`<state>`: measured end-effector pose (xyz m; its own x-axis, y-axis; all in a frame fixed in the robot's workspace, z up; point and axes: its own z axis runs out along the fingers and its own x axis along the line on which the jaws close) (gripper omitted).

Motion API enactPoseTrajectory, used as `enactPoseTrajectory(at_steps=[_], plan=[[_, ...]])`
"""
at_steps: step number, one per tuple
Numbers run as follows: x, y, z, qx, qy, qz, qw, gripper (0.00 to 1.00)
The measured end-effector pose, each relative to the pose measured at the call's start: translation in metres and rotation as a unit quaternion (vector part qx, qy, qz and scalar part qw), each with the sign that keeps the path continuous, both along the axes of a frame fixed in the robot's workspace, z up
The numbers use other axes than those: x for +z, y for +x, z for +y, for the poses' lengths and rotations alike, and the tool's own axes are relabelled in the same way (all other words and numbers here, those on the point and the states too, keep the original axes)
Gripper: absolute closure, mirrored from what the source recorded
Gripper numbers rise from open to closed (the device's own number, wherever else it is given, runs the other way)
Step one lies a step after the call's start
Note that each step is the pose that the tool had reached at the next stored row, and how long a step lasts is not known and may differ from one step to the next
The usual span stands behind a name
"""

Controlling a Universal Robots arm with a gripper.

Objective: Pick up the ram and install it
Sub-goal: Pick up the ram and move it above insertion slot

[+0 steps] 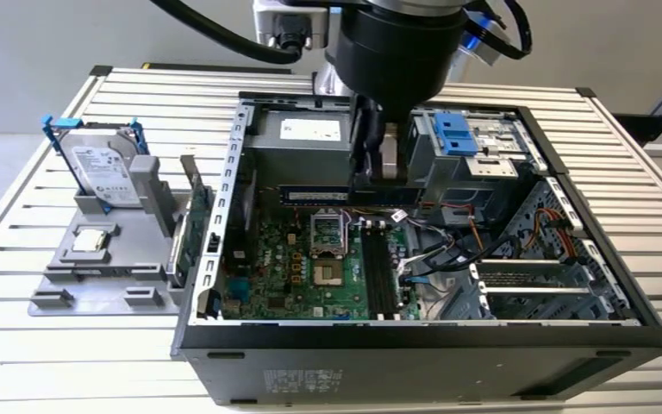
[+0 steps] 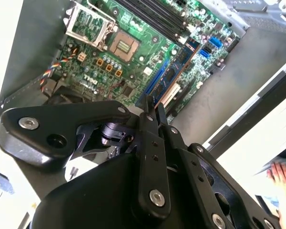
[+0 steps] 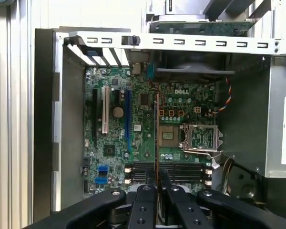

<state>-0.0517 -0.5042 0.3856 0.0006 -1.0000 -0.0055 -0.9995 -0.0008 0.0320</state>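
One thin stick is all I carry: the ram [image 1: 308,195] is pinched between my jaws, which stand narrow, closed on its two flat faces. My gripper [image 1: 372,183] hangs over the open computer case [image 1: 423,345], above the motherboard [image 1: 296,267]. The ram is in the air, clear of the black slots [image 1: 377,267] and lying crosswise to them.

I judge it very light and stiff, but thin and easy to hurt. The chips and the contact edge want no squeezing or scraping. The flat faces are the place to hold, well away from the contact edge. Smooth faces in a narrow pinch could let it pivot, so a firm, square hold matters.

From the exterior view I get the stick side-on, with most of its length reaching to the exterior view's left of my fingers, and how high it rides over the board. That view also takes in a hard drive [image 1: 107,168] on a stand outside the case. In the first wrist view the ram [image 3: 156,133] is edge-on, a mere line running out from my gripper [image 3: 157,180] across the slots [image 3: 174,171]. In the second wrist view its bluish face and chips [image 2: 174,71] show, and a person's hand [image 2: 283,177] beyond the case.
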Motion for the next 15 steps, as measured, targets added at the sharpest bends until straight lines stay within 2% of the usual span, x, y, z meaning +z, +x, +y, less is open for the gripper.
enactPoseTrajectory(at_steps=[15], plan=[[0.0000,0.0312,0.0000,-0.003,0.0000,0.0008,1.0000,1.00]])
